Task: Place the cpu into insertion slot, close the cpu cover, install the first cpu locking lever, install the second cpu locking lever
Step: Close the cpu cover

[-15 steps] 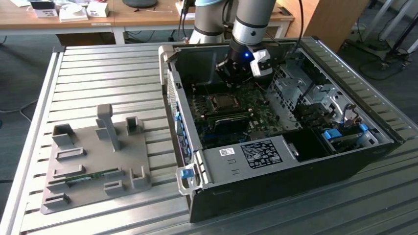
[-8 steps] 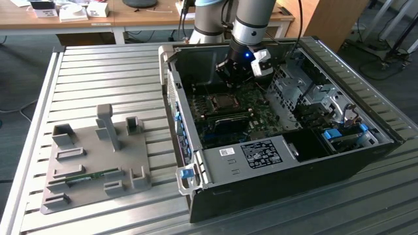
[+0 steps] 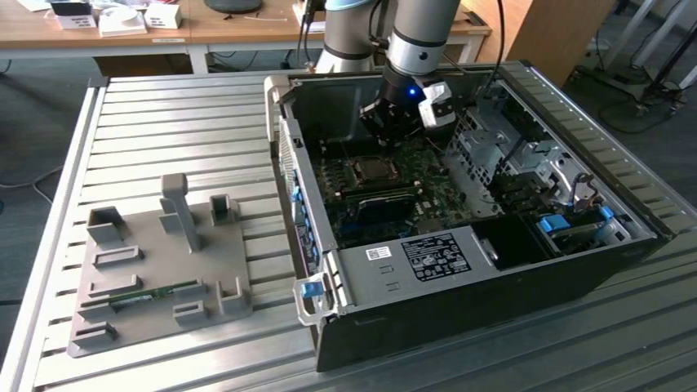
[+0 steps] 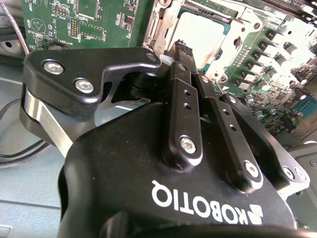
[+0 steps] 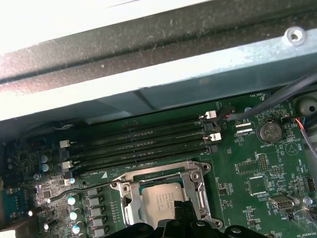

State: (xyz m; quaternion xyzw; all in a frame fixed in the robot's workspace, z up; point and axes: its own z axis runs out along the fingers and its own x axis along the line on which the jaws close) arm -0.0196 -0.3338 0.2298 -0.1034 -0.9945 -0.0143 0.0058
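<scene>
Fingers (image 4: 181, 49), pressed together on nothing, hang over the motherboard inside the open computer case (image 3: 468, 302). Beneath them its green board (image 5: 257, 163) carries the insertion slot (image 3: 371, 171), the cpu cover (image 5: 158, 177) lying flat over it and the cpu (image 5: 157, 202) seated inside, just beside their tips.

A ribbed, silvery metal table (image 3: 163, 122) fills most of the exterior view. Right of centre on it lies an open black computer case (image 3: 436, 318) — and at lower left a grey fixture plate (image 3: 163, 269), just beside the case.
</scene>
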